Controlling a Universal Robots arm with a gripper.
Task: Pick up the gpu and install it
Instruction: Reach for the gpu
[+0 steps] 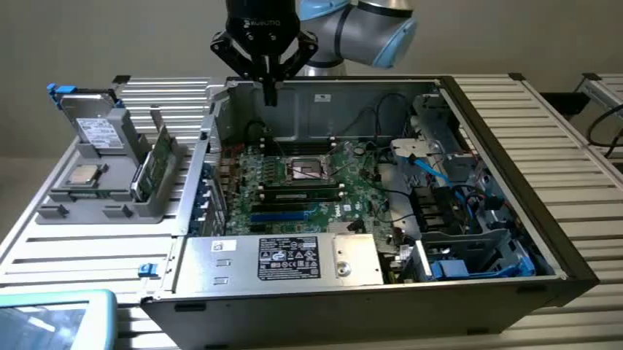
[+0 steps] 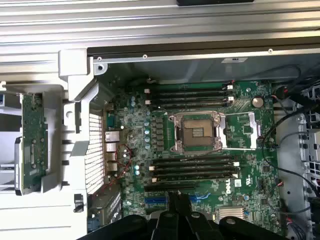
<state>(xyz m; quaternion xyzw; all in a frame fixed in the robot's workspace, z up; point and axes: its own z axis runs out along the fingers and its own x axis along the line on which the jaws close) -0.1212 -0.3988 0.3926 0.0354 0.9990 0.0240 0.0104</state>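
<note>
found the gripper (image 1: 270, 93) with fingers pressed together on nothing, hung high above the far left of the open case (image 1: 506, 182), over the board (image 1: 302, 182). spotted the gpu (image 1: 156, 166) well apart from it, at the exterior view's left: stood on edge in a slot of the grey rack (image 1: 68, 208), green face showing, just beside the case wall. told it apart from the drive (image 1: 98, 130) and the small chip (image 1: 86, 175) on the same rack. judged the card light, thin and stiff, yet fragile, with bare parts across the green face. judged the free top edge the place to pinch, across the thickness and near the middle, clear of the bracket end. feared a twist or a bent board from a hold at one corner.
</note>
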